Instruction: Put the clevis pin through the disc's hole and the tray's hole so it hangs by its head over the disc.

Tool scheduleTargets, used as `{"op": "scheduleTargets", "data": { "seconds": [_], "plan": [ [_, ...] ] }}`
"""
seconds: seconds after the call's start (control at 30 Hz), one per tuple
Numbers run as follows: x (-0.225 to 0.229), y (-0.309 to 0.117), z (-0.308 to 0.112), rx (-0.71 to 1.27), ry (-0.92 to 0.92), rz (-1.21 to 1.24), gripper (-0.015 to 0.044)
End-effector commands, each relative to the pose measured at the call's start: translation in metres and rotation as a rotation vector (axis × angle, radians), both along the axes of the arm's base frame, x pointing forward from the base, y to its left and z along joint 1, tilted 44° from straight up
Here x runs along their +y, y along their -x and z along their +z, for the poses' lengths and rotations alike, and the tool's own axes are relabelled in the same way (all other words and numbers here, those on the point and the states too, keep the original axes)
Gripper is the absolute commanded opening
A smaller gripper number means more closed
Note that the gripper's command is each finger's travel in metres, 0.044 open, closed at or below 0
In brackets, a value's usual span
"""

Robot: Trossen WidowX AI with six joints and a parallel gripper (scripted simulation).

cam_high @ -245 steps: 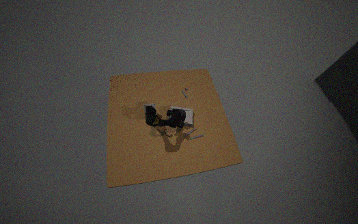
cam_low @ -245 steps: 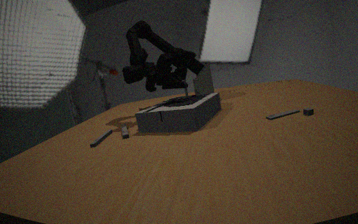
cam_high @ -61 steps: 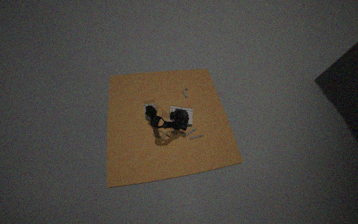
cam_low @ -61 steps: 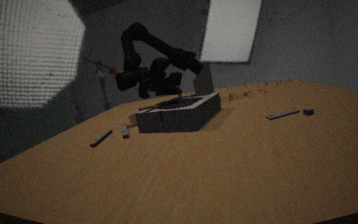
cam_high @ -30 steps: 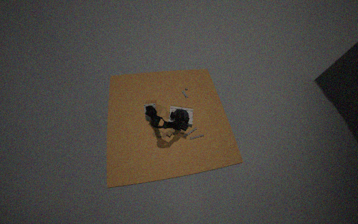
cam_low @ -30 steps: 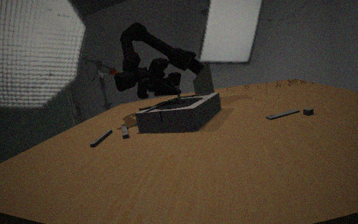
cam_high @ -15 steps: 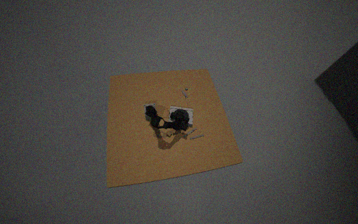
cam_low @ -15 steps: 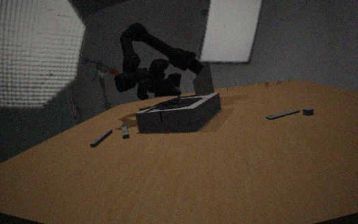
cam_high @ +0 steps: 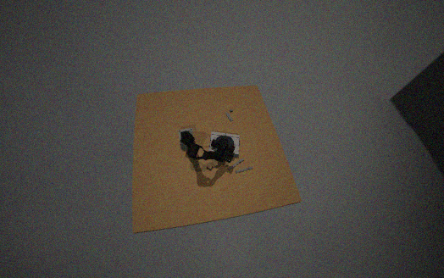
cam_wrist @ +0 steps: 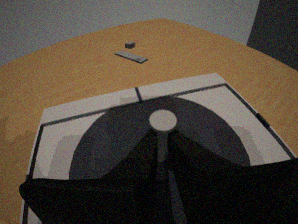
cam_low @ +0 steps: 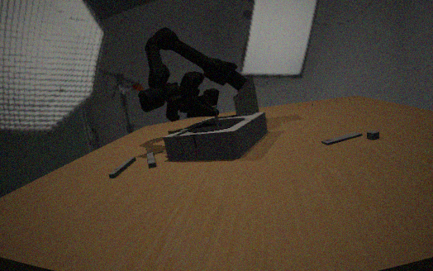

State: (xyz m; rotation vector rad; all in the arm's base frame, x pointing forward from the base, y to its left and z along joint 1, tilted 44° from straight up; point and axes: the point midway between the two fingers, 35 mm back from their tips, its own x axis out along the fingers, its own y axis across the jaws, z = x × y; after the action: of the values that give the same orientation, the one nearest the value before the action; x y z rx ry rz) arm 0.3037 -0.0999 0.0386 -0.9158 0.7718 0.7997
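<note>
The tabletop (cam_high: 169, 203) (cam_low: 231, 215) (cam_wrist: 30, 75) is an orange-brown wooden board with fine grain, four-sided from above, with a plain grey floor (cam_high: 76, 127) around it. The room is dim; the exterior view shows grey walls, a large bright panel (cam_low: 45, 62) with a grid pattern at the left and a smooth bright panel (cam_low: 278, 37) higher up. A dark block (cam_high: 424, 102) stands off beyond the board in the top view. The arm (cam_high: 192, 148) (cam_low: 190, 51) throws brown shadows on the wood. The tray (cam_high: 236, 140) (cam_low: 206, 146) (cam_wrist: 55, 115) sits on the tabletop, pale on its rim, and the dark disc (cam_high: 229, 141) (cam_wrist: 110, 135) lies within the rim. The claw (cam_low: 216, 112) (cam_wrist: 161, 133) is pinching the pin (cam_low: 216, 120) (cam_wrist: 163, 120) upright, its round pale head uppermost, over the disc; whether the tip is in the hole cannot be told. Two thin bars (cam_high: 238, 164) (cam_low: 122, 167) lie near one side of the tray; another bar (cam_high: 229, 116) (cam_low: 342, 139) (cam_wrist: 131, 56) and a small block (cam_high: 231, 111) (cam_low: 373, 135) (cam_wrist: 130, 45) lie well apart from it on another side.
</note>
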Motion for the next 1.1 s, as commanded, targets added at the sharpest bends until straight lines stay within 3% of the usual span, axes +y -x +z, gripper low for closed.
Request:
{"op": "scheduleTargets", "data": {
  "seconds": [0.0, 0.83, 1.03, 1.07],
  "plan": [
    [-0.0004, 0.0, -0.0004, 0.0, 0.0, 0.0, 0.0],
    [-0.0032, 0.0002, -0.0026, -0.001, 0.002, -0.001, 0.0],
    [-0.0032, 0.0002, -0.0026, -0.001, 0.002, -0.001, 0.0158],
    [-0.0032, 0.0002, -0.0026, -0.001, 0.002, -0.001, 0.016]
  ]
}}
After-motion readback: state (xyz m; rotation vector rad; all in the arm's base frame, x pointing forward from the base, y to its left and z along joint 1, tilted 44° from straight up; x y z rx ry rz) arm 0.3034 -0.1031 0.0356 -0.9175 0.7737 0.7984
